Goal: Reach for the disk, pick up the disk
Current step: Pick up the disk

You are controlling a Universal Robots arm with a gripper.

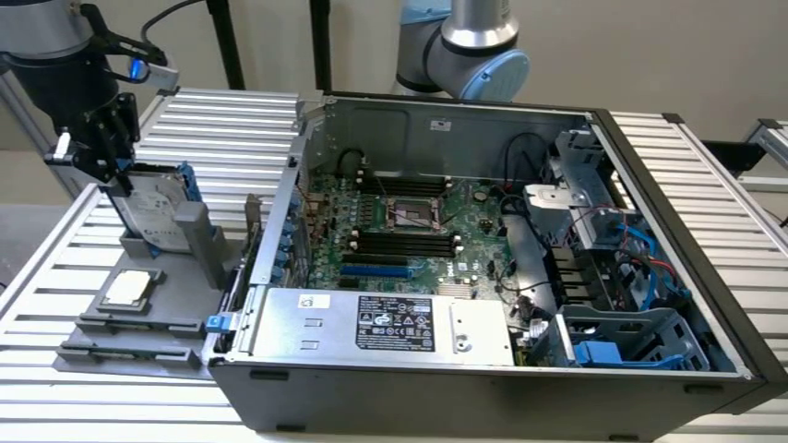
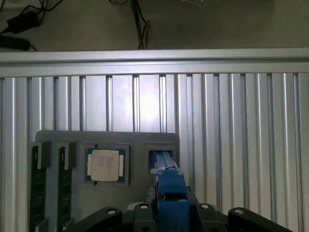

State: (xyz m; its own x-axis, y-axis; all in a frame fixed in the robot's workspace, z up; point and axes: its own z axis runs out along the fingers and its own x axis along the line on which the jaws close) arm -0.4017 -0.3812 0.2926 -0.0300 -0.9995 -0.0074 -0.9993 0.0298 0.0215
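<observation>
Where the claw (image 1: 113, 175) hangs, the disk (image 1: 154, 212) stands just below.

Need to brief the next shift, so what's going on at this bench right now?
A robot arm's gripper is down at the top edge of the disk, which stands on edge in a grey holder at the exterior view's left, beside the open computer case. In the wrist view the disk's blue carrier lies under the gripper. The disk looks seated in its slot, not lifted out. A small square chip lies flat nearby.
</observation>
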